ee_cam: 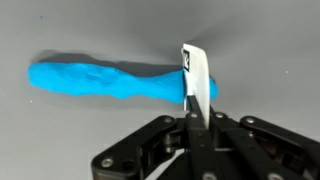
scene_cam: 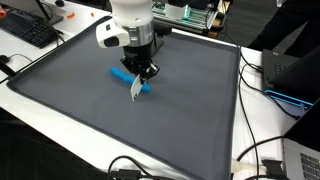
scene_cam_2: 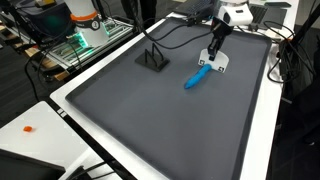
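My gripper (ee_cam: 192,128) is clamped narrow on a thin white blade (ee_cam: 198,75), which sticks out past my fingertips and crosses one end of the blue roll (ee_cam: 100,80). The roll lies flat on the grey mat (scene_cam: 70,110), just under me, most of its length running off to one side. I cannot tell whether the blade touches it. I judge this to be the step of setting the blade to the roll. The next move calls for a straight press down, with the blade square across it. My arm (scene_cam: 130,20) stands over the mat, wrist pointing nearly straight down. A black stand (scene_cam_2: 153,60) sits well apart from me.
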`<state>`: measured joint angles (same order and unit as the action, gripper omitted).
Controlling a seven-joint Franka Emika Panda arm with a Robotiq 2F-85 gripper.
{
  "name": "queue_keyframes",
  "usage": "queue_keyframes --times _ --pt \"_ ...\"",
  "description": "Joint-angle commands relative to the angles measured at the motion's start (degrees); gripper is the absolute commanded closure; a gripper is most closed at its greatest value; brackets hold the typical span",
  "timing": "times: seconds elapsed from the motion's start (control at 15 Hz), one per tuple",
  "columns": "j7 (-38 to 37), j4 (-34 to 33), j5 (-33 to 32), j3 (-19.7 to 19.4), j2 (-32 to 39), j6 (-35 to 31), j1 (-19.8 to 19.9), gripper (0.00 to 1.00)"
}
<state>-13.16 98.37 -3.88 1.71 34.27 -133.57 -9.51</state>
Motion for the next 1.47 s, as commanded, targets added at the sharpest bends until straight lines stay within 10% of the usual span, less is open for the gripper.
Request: queue_keyframes --times 0.0,1.4 --pt "1.2 2.7 4.0 2.0 -0.5 0.2 0.9 0.99" --pt "0.9 3.0 5.2 0.5 -6.8 2.4 1.4 0.99"
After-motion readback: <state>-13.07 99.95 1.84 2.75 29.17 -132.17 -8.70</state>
